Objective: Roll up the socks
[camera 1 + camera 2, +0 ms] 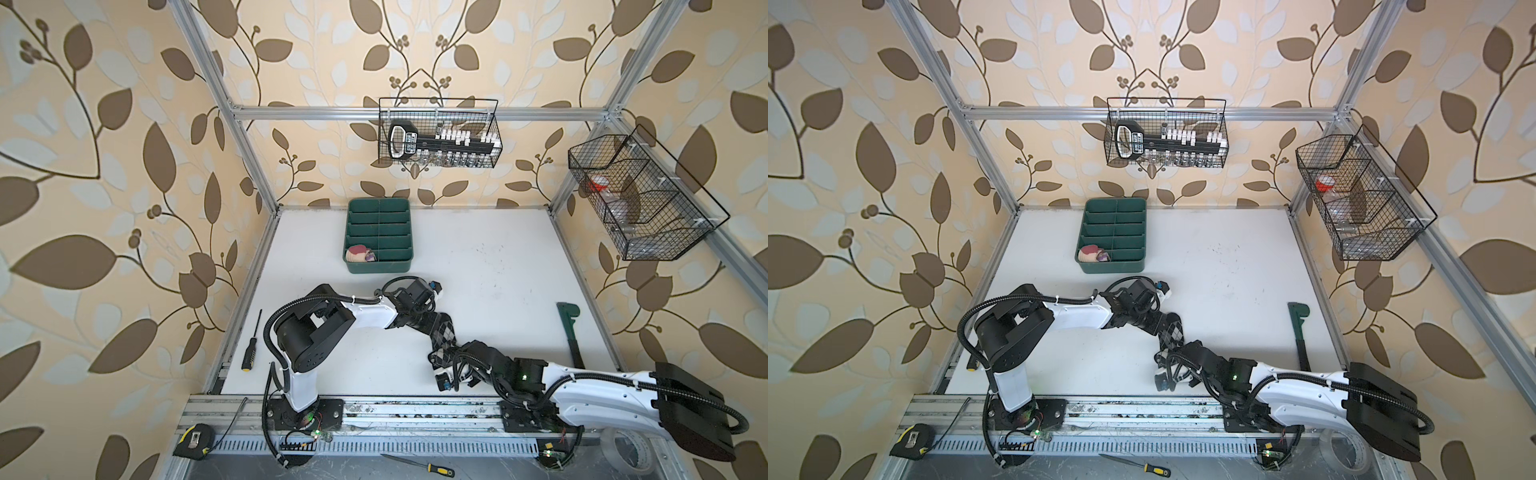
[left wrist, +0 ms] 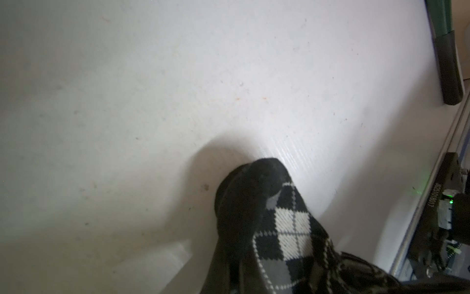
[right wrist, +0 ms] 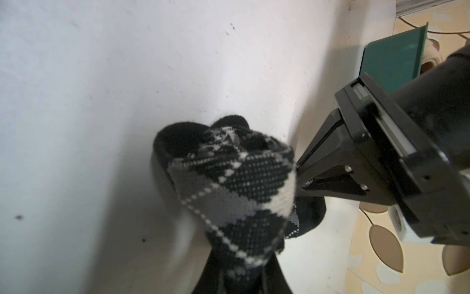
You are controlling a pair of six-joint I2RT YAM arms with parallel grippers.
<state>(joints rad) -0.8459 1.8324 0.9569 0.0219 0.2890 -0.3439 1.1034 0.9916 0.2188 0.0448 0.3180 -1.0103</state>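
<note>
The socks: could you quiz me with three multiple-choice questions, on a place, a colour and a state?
1. Where is the beige sock? A) hanging on the wall B) in the green tray C) on the floor
2. Colours of the argyle sock? A) black, grey, white B) red, yellow C) blue, green
3. The left gripper is: A) wide open B) half open C) shut on the argyle sock
B, it sits in a tray compartment; A, its diamonds show those; C, its jaws pinch the fabric.
</note>
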